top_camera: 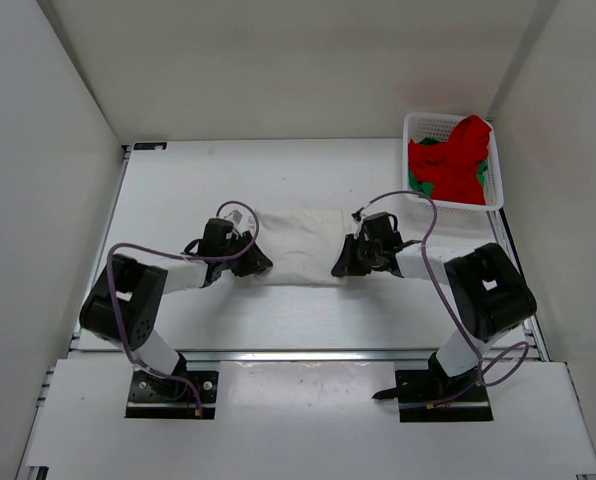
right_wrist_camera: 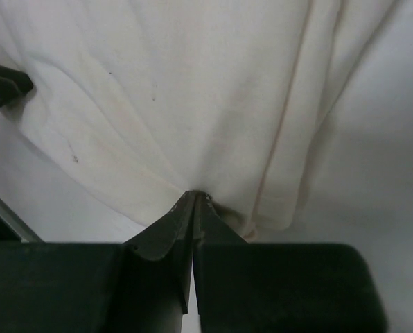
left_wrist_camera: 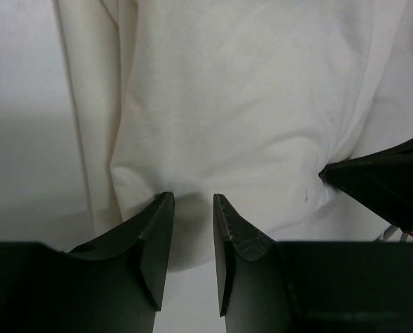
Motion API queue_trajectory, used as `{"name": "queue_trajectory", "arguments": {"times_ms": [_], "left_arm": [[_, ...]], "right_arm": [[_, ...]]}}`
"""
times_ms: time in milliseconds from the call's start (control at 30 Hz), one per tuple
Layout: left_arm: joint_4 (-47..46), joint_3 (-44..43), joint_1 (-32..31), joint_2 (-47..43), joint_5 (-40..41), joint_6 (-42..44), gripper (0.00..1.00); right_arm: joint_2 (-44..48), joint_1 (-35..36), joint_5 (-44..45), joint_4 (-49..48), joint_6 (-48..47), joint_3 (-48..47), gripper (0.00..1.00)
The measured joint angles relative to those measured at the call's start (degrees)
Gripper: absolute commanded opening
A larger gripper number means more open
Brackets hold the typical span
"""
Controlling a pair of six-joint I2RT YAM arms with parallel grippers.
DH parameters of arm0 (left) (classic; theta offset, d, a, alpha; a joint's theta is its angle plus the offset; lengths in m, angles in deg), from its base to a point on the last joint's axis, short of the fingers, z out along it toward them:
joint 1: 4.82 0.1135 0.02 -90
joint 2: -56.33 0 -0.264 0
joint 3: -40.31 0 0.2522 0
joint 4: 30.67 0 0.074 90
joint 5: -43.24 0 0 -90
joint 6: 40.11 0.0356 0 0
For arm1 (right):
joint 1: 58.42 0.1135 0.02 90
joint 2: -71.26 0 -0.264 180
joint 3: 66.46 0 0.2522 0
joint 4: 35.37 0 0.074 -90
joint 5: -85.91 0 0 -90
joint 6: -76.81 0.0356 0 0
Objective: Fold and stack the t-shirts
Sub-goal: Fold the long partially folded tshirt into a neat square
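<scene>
The white t-shirt lies folded into a rectangle in the middle of the table, and fills the left wrist view and the right wrist view. My left gripper is at its left edge, open, with the cloth's rim lying in the gap between the jaws. At the shirt's right edge my right gripper is shut on a pinch of the cloth, which puckers at the tips. The red t-shirt lies crumpled over the green t-shirt in the basket.
A white mesh basket stands at the table's back right corner. White walls close in the table on the left, back and right. Each wrist view shows the other arm's dark fingertip across the shirt.
</scene>
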Motion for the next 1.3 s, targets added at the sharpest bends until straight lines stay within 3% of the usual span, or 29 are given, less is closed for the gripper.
{"name": "queue_trajectory", "arguments": {"times_ms": [167,333,467,667,867,1133,1233,1300], "left_arm": [[5.1,5.2,-0.2,-9.2,-0.5,0.1,0.45],[9.4,0.0,-2.0,-13.9,0.5,-0.3,0.45],[8.7,-10.1,-3.8,-7.8,-0.1,-0.5,0.44],[7.4,-19.5,-0.4,8.9,-1.3,-0.6,0.42],[5.6,-19.7,6.4,14.8,-2.8,-2.0,0.43],[-6.1,-12.1,11.8,13.1,-6.4,-7.8,0.52],[-5.3,-8.8,13.0,8.2,-6.0,-8.3,0.56],[-3.3,-7.9,13.3,3.5,-4.6,-7.4,0.58]], "right_arm": [[6.3,2.4,0.4,3.3,-0.3,3.4,0.00],[10.0,1.3,0.6,6.9,-1.4,-0.8,0.00],[6.6,-0.1,-0.9,5.3,-2.2,-7.8,0.00],[-8.5,-3.5,-3.1,2.6,-2.8,-19.5,0.00],[-18.8,-6.5,-6.2,0.8,-1.6,-22.7,0.00],[-19.3,-7.7,-8.0,-1.1,-0.9,-22.4,0.00],[-18.9,-7.7,-8.2,-0.8,-1.1,-22.5,0.13],[-17.9,-7.1,-8.2,0.5,-1.3,-22.6,0.33]]}}
